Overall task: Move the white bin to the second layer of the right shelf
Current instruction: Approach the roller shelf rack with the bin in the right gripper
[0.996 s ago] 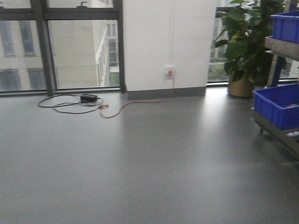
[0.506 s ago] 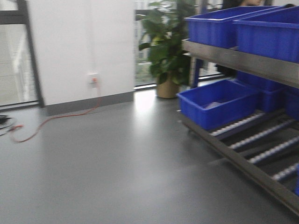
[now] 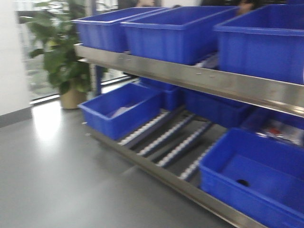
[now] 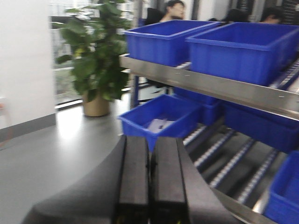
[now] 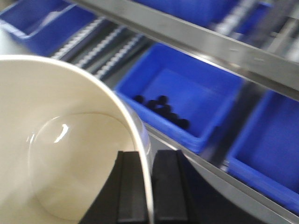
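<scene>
**Swung right: rack fills our front view**

Window wall mostly gone from view; blue crates (image 3: 259, 178) and roller tracks (image 3: 166, 137) near. Our right fingers (image 5: 148, 186) clamp the white bin (image 5: 60, 144) by its rim, held in front of the rack. Left fingers (image 4: 150, 182) closed together, empty.
</scene>
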`<act>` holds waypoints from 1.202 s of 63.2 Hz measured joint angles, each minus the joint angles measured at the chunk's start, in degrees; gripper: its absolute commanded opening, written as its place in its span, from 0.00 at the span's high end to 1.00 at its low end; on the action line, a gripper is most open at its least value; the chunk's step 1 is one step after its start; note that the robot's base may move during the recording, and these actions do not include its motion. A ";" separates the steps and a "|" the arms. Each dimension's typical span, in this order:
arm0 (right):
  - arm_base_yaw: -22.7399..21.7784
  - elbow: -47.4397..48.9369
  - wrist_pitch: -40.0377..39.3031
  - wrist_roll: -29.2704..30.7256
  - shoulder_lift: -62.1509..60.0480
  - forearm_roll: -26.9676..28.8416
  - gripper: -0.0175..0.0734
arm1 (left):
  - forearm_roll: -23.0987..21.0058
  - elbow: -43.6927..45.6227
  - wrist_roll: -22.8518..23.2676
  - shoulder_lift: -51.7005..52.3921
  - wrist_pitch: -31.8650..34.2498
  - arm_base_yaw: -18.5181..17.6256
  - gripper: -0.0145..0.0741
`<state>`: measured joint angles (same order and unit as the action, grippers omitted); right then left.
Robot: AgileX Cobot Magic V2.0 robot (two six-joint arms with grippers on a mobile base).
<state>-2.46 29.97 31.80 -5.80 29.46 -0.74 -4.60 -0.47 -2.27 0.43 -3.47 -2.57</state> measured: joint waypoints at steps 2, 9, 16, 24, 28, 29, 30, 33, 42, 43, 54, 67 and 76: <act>0.00 0.00 0.00 0.00 0.00 0.00 0.75 | 0.00 0.00 0.00 0.00 0.00 0.00 0.74; 0.00 0.00 0.00 0.00 0.00 0.00 0.75 | 0.00 0.00 0.00 0.00 0.00 0.00 0.74; 0.00 0.00 0.00 0.00 0.00 0.00 0.75 | 0.00 0.00 0.00 0.00 0.00 0.00 0.74; 0.00 0.00 0.00 0.00 0.00 0.00 0.75 | 0.00 0.00 0.00 0.00 0.00 0.00 0.74; 0.00 0.00 0.00 0.00 0.00 0.00 0.75 | 0.00 0.00 0.00 0.00 0.00 0.00 0.74; 0.00 0.00 0.00 0.00 0.00 0.00 0.75 | 0.00 0.00 0.00 0.00 0.00 0.00 0.74; 0.00 0.00 0.00 0.00 0.00 0.00 0.75 | 0.00 0.00 0.00 0.00 0.00 0.00 0.74; 0.00 0.00 0.00 0.00 0.00 0.00 0.75 | 0.00 0.00 0.00 0.00 0.00 0.00 0.74; 0.00 0.00 0.00 0.00 0.00 0.00 0.75 | 0.00 0.00 0.00 0.00 0.00 0.00 0.74; 0.00 0.00 0.00 0.00 0.00 0.00 0.75 | 0.00 0.00 0.00 0.00 0.00 0.00 0.74; 0.00 0.00 0.00 0.00 0.00 0.00 0.75 | 0.00 0.00 0.00 0.00 0.00 0.00 0.74; 0.00 0.00 0.00 0.00 0.00 0.00 0.75 | 0.00 0.00 0.00 0.00 0.00 0.00 0.74; 0.00 0.00 0.00 0.00 0.00 0.00 0.75 | 0.00 0.00 0.00 0.00 0.00 0.00 0.74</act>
<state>-2.46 29.97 31.80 -5.80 29.46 -0.74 -4.60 -0.47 -2.27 0.43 -3.47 -2.57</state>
